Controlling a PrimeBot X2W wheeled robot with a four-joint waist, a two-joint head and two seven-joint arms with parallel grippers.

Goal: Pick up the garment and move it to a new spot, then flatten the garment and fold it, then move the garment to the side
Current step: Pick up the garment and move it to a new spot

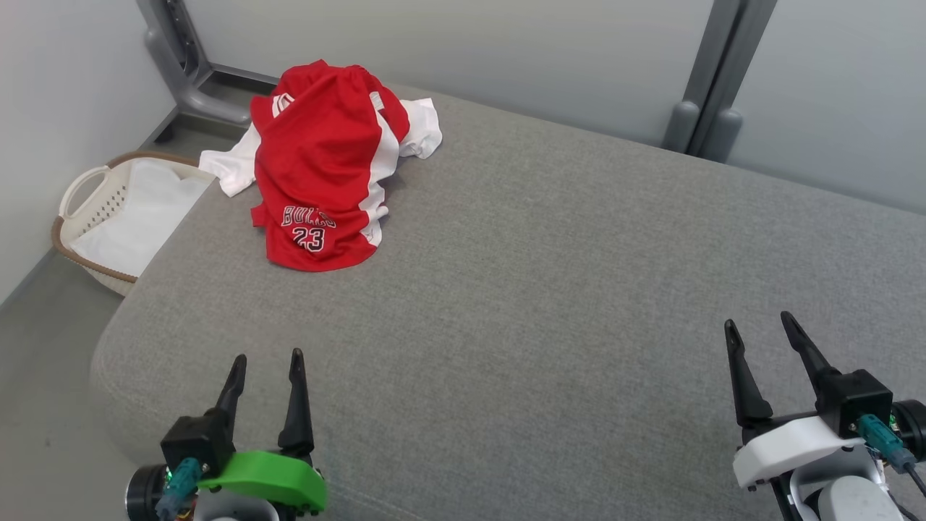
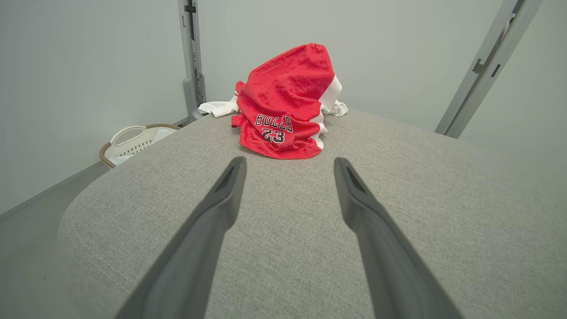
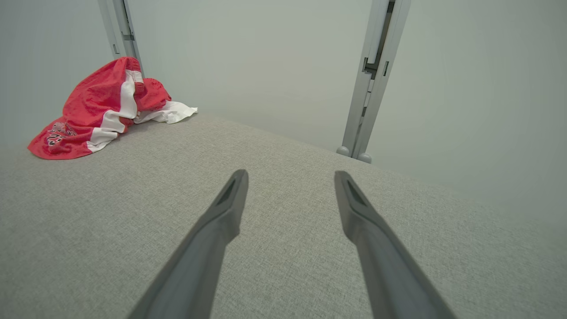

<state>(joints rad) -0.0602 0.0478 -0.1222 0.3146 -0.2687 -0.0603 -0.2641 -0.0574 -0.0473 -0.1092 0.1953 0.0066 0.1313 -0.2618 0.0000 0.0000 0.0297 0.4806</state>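
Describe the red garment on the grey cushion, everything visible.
The red garment is mesh-like jersey fabric with a white side stripe and "BULLS 23" printed near its hem. It lies crumpled in a tall heap at the far left corner of the grey cushion, resting on it. White cloth pokes out at both sides, possibly separate.

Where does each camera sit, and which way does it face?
Head view: on the head, facing forward and down at the grey cushion; left gripper lower left, right gripper lower right, both open.
Left wrist view: on the left wrist, looking along its fingers straight at the red garment.
Right wrist view: on the right wrist, looking along its fingers across the cushion toward a grey post; garment far left.
Shared: all three show the garment; head and left wrist views also show the basket.
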